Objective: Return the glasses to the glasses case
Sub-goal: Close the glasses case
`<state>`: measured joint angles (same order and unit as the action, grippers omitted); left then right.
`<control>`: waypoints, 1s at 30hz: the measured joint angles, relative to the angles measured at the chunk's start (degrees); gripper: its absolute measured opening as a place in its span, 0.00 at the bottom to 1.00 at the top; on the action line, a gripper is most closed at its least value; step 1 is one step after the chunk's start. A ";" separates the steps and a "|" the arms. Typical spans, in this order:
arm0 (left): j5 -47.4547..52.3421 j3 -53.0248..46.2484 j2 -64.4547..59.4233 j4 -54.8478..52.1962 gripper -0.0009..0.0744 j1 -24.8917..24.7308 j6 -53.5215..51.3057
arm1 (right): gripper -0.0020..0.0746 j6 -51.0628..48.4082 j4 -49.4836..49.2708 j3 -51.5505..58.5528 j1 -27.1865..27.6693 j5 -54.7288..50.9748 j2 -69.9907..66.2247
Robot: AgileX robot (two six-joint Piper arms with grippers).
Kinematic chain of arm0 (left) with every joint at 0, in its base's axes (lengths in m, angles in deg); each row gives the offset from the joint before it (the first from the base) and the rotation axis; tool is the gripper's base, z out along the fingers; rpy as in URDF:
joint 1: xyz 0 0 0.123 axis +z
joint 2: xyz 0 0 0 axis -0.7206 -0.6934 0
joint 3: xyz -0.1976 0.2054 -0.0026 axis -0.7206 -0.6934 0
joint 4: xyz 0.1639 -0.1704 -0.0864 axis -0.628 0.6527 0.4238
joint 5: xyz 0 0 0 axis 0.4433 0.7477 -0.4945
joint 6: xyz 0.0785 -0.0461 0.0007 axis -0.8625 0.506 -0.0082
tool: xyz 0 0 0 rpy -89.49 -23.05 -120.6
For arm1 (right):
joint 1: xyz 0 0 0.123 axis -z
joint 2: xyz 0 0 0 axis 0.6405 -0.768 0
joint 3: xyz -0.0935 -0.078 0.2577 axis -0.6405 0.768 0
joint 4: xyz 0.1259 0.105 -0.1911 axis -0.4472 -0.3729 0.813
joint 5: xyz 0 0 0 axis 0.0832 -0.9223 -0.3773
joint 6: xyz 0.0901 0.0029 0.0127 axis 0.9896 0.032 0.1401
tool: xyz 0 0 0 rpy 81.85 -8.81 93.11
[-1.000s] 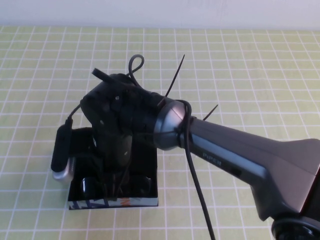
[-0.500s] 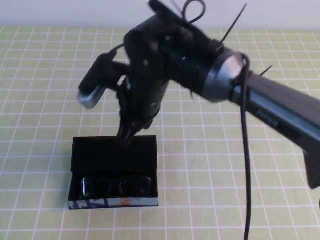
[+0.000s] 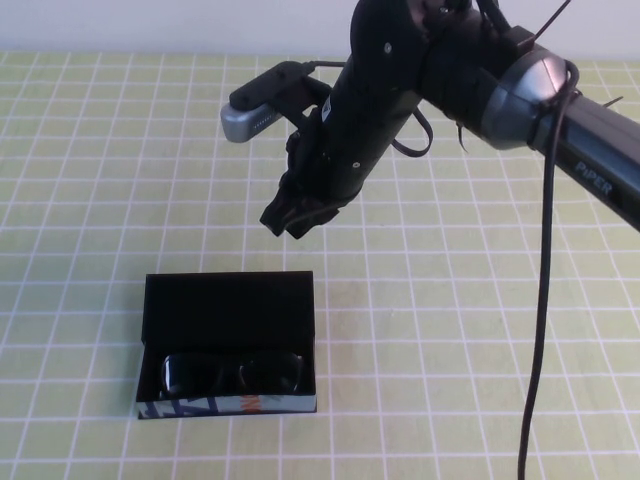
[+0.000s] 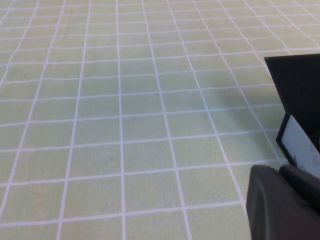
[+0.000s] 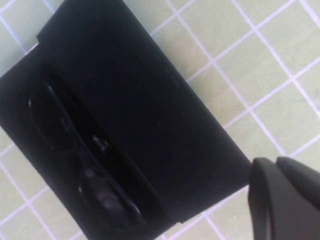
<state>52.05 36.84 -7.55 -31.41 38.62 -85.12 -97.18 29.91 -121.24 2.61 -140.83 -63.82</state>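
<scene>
The black glasses case [image 3: 228, 305] lies open on the checked cloth at the front left, its lid raised behind the tray and its patterned edge at the front. Inside the tray rest the black glasses [image 3: 232, 373], folded, with lenses facing up. My right gripper [image 3: 283, 221] hangs shut and empty above the cloth, behind the case and well clear of it. From the right wrist view the case [image 5: 150, 110] and glasses [image 5: 85, 170] lie below the shut right gripper [image 5: 274, 172]. My left gripper [image 4: 279, 175] hangs above the cloth beside the case [image 4: 299, 85], fingers together.
A yellow-green cloth [image 3: 480, 300] with a white grid covers the whole table. The right arm [image 3: 560, 110] reaches in from the right, with a black cable [image 3: 545, 280] dangling from it. The pale wall runs along the far edge.
My right gripper has shut, risen out of the case and swung back and to the right. The glasses stay lying in the tray.
</scene>
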 joint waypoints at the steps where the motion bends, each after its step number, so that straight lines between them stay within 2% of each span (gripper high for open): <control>1: -0.13 0.00 0.00 0.00 0.01 0.00 0.00 | 0.01 0.00 -0.17 0.00 0.08 0.00 0.00; 4: -4.10 0.00 0.00 2.20 0.01 0.00 1.70 | 0.01 0.00 -1.25 0.00 0.47 -0.10 0.00; 10: -15.78 0.00 0.00 15.36 0.01 0.00 11.50 | 0.01 0.15 -6.19 0.00 2.34 -0.21 0.00; 14: -22.33 0.00 0.00 17.45 0.01 0.00 12.81 | 0.01 0.14 -8.56 0.00 3.16 -0.21 0.00; 17: -23.65 0.00 0.00 17.84 0.01 0.00 12.89 | 0.01 0.17 -9.58 0.00 3.41 -0.21 0.00; 20: -22.33 0.00 0.00 18.22 0.01 0.00 13.08 | 0.01 0.17 -9.83 0.00 3.50 -0.21 0.00; 24: -15.72 0.96 -2.42 20.35 0.01 0.00 13.82 | 0.01 0.17 -10.31 0.00 3.50 -0.21 0.00; 30: 0.61 12.74 -16.82 21.71 0.01 0.00 8.43 | 0.01 0.17 -10.31 0.00 3.50 -0.21 0.00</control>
<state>52.66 49.58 -24.37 -9.71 38.62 -76.69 -97.01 19.60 -121.24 6.11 -141.04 -63.82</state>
